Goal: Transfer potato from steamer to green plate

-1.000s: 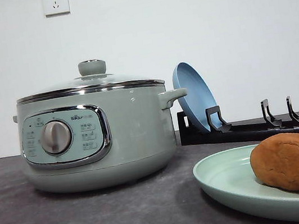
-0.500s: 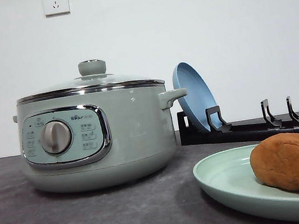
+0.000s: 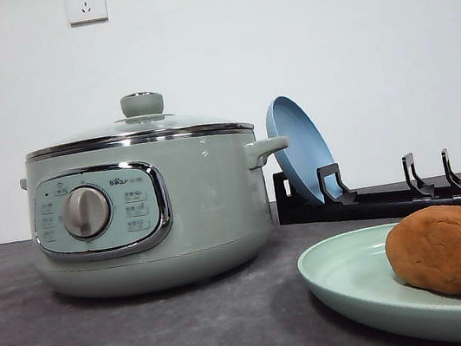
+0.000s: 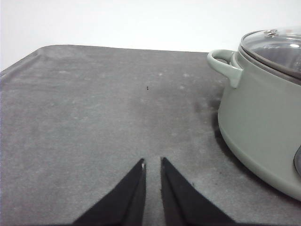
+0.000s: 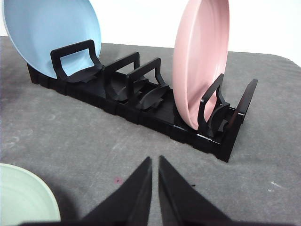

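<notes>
Left pincer [image 4: 153, 162]: tips nearly pressed together, empty, low over the bare grey counter [image 4: 94, 117], with the steamer [image 4: 263, 117] standing to one side of it, glass lid [image 3: 137, 128] on. Right pincer [image 5: 155, 160]: tips likewise almost together, holding nothing, aimed at a black dish rack [image 5: 141, 106] ahead that carried a blue plate [image 5: 47, 28] and a pink plate [image 5: 200, 56] upright. Green plate [image 3: 353, 281]: flat on the counter, its rim just beside the right pincer. Potato [image 3: 453, 250]: resting on the green plate, apart from both pincers.
</notes>
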You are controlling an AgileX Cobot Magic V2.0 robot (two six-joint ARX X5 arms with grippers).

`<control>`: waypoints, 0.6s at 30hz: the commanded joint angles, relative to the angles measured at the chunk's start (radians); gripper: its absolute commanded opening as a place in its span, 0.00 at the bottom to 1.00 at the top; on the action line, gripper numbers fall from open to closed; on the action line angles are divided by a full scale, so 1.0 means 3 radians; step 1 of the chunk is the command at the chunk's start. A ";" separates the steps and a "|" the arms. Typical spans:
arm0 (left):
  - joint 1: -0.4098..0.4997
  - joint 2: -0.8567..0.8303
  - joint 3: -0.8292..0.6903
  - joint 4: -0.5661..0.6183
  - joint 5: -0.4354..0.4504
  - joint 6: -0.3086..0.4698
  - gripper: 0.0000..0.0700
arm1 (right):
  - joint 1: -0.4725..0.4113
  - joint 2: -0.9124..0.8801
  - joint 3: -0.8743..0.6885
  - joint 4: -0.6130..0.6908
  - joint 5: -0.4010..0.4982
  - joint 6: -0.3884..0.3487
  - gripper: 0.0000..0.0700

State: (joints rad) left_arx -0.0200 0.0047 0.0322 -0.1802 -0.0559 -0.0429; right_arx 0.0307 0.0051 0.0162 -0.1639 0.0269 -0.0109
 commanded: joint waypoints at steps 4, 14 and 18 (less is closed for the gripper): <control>0.0001 -0.0005 -0.0067 -0.0022 -0.0014 0.0024 0.08 | -0.0001 -0.0005 -0.0014 0.0023 -0.0003 -0.0001 0.02; 0.0001 -0.0005 -0.0067 -0.0022 -0.0015 0.0024 0.08 | -0.0001 -0.0005 -0.0014 0.0023 -0.0003 -0.0001 0.02; 0.0001 -0.0005 -0.0067 -0.0022 -0.0014 0.0024 0.08 | -0.0001 -0.0005 -0.0014 0.0023 -0.0002 -0.0001 0.02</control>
State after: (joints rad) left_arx -0.0200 0.0048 0.0322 -0.1802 -0.0559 -0.0429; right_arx 0.0307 0.0051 0.0162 -0.1642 0.0269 -0.0109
